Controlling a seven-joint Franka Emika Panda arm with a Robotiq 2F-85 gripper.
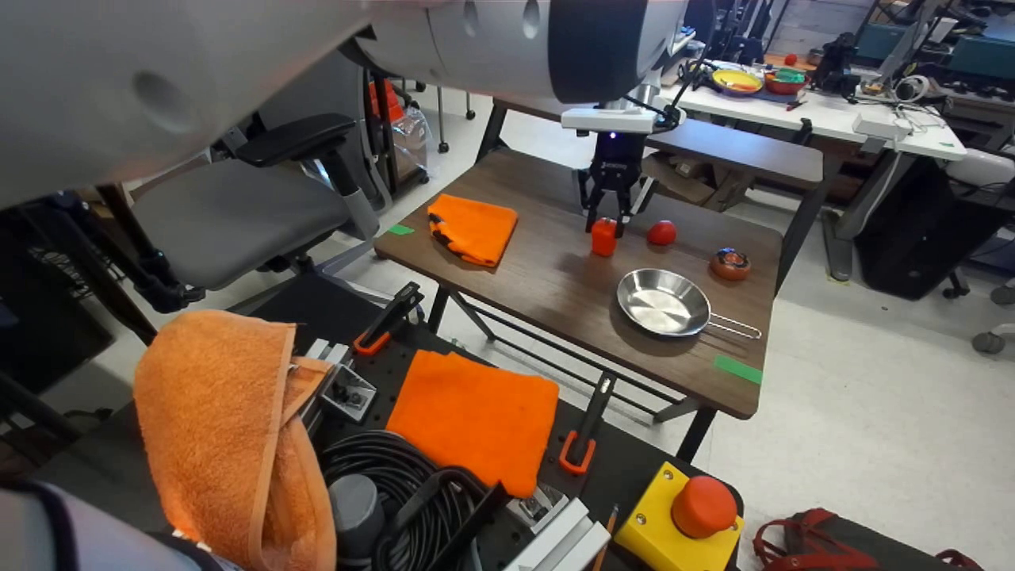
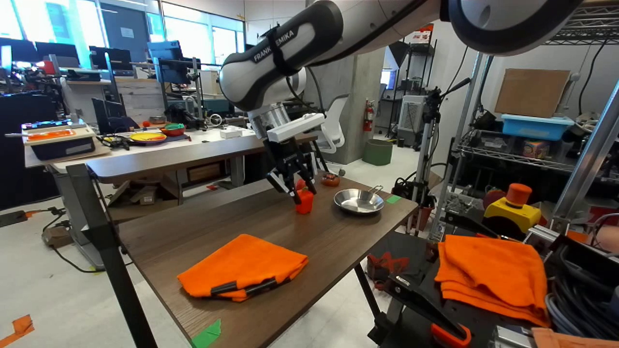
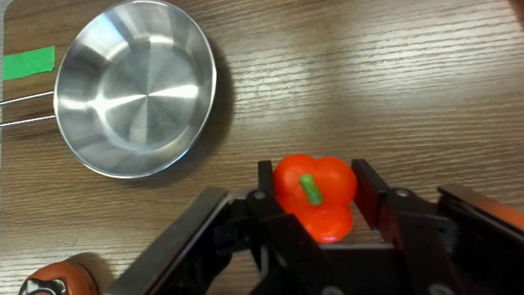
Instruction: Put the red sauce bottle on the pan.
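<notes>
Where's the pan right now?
In the wrist view, the pan sits at upper left on the table, just right of the green tape; the red pepper-shaped item between the fingers is to its lower right.

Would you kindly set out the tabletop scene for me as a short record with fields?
Surface: brown wood-grain table
Held thing: red pepper-shaped item, lobed top, green stem
Grip: end effector closed on it, one finger on each side
Lifted: cannot tell from these views
Destination: silver pan with wire handle, apart from the held item
Placement: not yet done
Also on table: folded orange cloth, round red object, brown-orange round piece, green tape
</notes>
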